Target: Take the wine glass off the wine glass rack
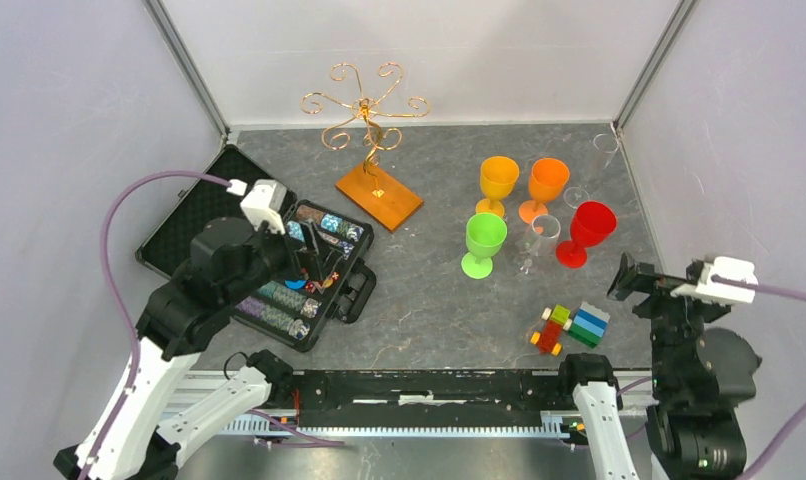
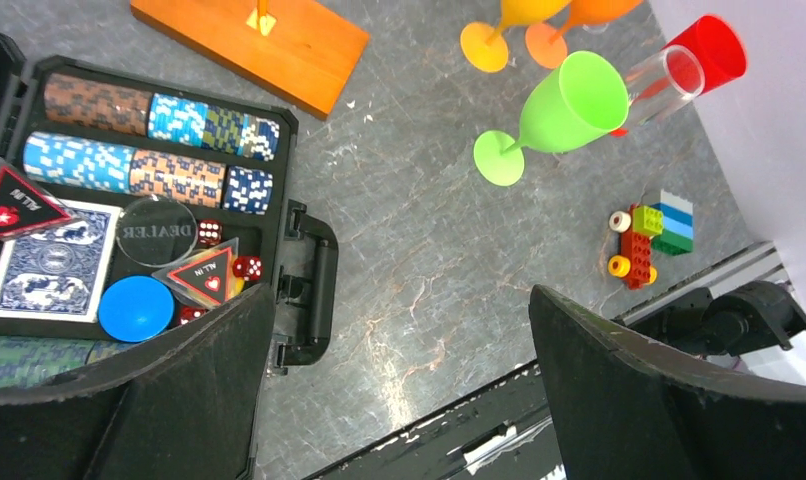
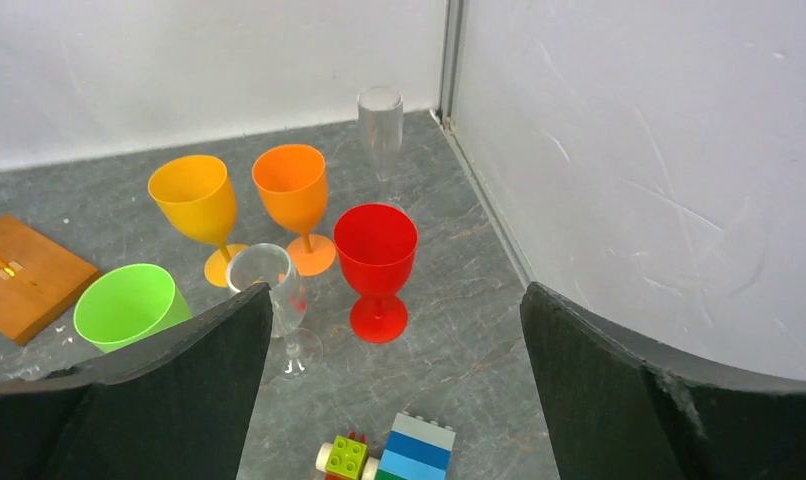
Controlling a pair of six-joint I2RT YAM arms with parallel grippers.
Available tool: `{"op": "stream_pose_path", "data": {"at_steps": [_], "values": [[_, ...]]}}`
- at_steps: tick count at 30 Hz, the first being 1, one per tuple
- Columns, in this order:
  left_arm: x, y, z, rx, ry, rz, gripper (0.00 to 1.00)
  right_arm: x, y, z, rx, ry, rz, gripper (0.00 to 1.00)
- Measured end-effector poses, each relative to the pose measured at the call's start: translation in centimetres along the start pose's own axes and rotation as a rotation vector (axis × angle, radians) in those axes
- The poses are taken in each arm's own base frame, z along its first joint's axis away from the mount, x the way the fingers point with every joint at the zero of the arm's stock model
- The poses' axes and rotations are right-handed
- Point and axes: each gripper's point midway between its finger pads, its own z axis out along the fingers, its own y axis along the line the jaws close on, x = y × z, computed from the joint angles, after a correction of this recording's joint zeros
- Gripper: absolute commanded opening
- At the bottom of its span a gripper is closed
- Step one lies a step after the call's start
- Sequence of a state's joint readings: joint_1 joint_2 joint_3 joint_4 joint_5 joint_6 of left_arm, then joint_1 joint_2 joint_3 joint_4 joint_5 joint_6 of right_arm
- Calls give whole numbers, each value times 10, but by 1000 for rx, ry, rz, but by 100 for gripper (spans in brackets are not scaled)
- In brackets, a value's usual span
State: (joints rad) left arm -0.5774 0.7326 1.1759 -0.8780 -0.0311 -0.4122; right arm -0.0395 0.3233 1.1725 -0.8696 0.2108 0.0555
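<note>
The wine glass rack (image 1: 366,110) is a gold wire tree on an orange-brown wooden base (image 1: 379,195) at the back middle. No glass shows on its arms. Its base also shows in the left wrist view (image 2: 249,40) and the right wrist view (image 3: 24,275). Several wine glasses stand on the table to the right: yellow (image 1: 498,180), orange (image 1: 547,183), green (image 1: 484,240), red (image 1: 587,228), and a clear one (image 1: 542,235). My left gripper (image 1: 314,262) is open and empty over the poker chip case. My right gripper (image 1: 629,280) is open and empty, near the red glass (image 3: 376,250).
An open black case of poker chips (image 1: 269,250) lies at the left. A tall clear glass (image 1: 601,155) stands in the back right corner. Toy bricks (image 1: 571,327) lie at the front right. Walls close the table on three sides.
</note>
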Motion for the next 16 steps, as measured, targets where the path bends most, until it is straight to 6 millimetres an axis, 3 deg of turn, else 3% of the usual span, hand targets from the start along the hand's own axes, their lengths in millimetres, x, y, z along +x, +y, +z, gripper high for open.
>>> {"op": "stream_pose_path", "data": {"at_steps": [8, 16], "values": [[-16, 4, -38, -5, -113, -6, 100, -15, -12, -43, 25, -153, 97, 98], [-31, 9, -60, -25, -210, -14, 100, -43, -17, -50, 46, -293, 168, 98]]}}
